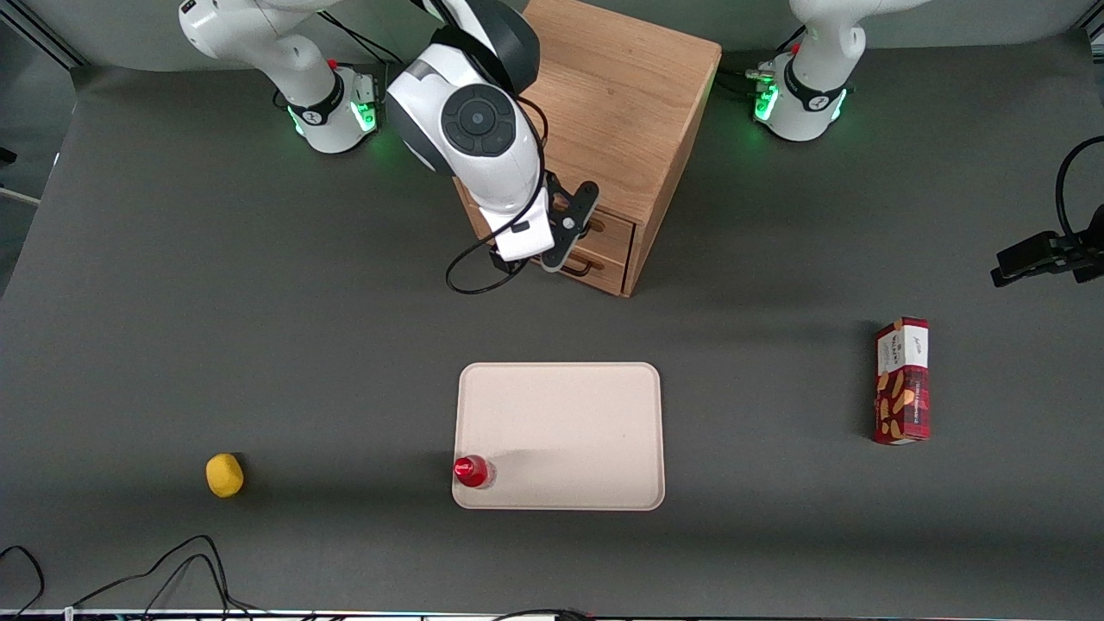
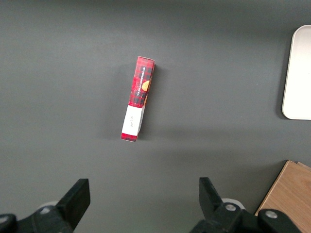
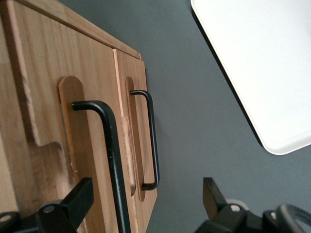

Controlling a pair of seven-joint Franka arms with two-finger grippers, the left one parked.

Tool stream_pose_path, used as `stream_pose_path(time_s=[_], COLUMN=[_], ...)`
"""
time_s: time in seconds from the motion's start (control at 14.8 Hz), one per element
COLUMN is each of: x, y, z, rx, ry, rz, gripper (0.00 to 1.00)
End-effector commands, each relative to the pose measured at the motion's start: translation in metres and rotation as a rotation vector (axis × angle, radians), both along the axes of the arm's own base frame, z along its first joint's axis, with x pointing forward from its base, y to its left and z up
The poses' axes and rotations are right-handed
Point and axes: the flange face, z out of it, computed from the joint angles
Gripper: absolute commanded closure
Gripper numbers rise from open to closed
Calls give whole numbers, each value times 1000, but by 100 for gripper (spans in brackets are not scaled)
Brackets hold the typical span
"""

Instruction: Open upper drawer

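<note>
The light oak cabinet (image 1: 617, 95) stands at the back of the table. Its upper drawer (image 3: 46, 121) looks pushed in, and its black wire handle (image 3: 111, 145) runs across the front. My right gripper (image 3: 146, 206) hovers open just in front of the drawers, above the handle. The upper handle's bar lies between the two fingers (image 3: 77, 199), close to one of them and touching neither. The lower drawer's handle (image 3: 154, 141) shows beside it. From the front, the arm's white wrist covers much of the gripper (image 1: 561, 246) and of the upper drawer (image 1: 614, 226).
A cream tray (image 1: 561, 431) lies nearer the front camera than the cabinet, with a red-capped bottle (image 1: 472, 471) on its corner. A yellow lemon-like object (image 1: 224, 475) sits toward the working arm's end. A red biscuit box (image 1: 902, 380) lies toward the parked arm's end.
</note>
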Motion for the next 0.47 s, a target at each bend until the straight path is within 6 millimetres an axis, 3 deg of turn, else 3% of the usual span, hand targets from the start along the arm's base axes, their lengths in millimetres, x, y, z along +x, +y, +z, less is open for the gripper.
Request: stream_pose_path(time_s=[0.0, 0.41], x=[-4, -4], y=[-5, -14], z=[-7, -18], rx=[10, -2], ry=[-24, -12], rz=[17, 42], gripper=[0, 0])
